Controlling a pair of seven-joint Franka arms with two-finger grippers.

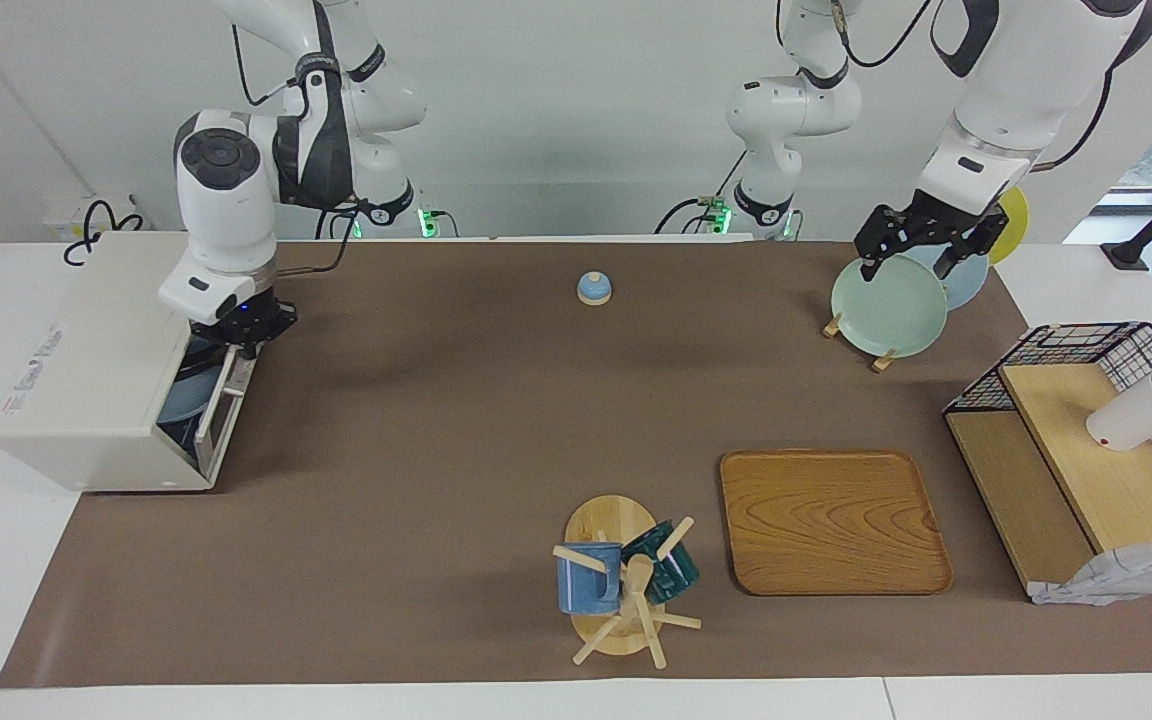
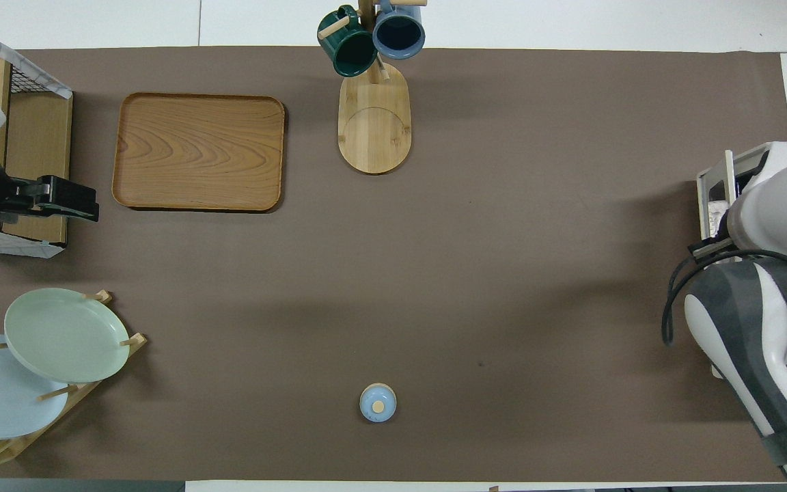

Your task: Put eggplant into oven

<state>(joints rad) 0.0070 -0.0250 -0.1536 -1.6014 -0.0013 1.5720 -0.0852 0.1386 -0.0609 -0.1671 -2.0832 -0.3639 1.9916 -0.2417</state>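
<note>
In the facing view, the desk [image 1: 456, 420] lay mostly bare across its middle, with open room between the oven [image 1: 96, 370] at the right arm's end and the wooden tray [image 1: 831, 520]. The oven sat at the desk's edge, its door [image 1: 221, 405] nearly shut, leaving a narrow gap. Through that gap a blue plate [image 1: 176, 400] showed inside; the eggplant itself could not be made out. The right end effector [image 1: 241, 335] stood at the top edge of the door, fingers pressed together and touching it. The left end effector [image 1: 921, 250] hung near the plate rack [image 1: 886, 305] at the left arm's end, fingers spread, holding nothing, while that arm waited. A mug tree [image 1: 621, 585] stood near the desk's edge farthest from the robots, a small blue knob [image 1: 594, 288] near the robots' edge, and a wire-and-wood rack [image 1: 1066, 440] at the left arm's end.

In the overhead view, the right arm [image 2: 769, 294] covered most of the oven [image 2: 742, 184], hiding most of its end effector. The left end effector [image 2: 59, 201] reached over the wire-and-wood rack's [image 2: 24, 137] edge beside the tray [image 2: 199, 150]. The knob [image 2: 378, 402] sat alone in open room.
</note>
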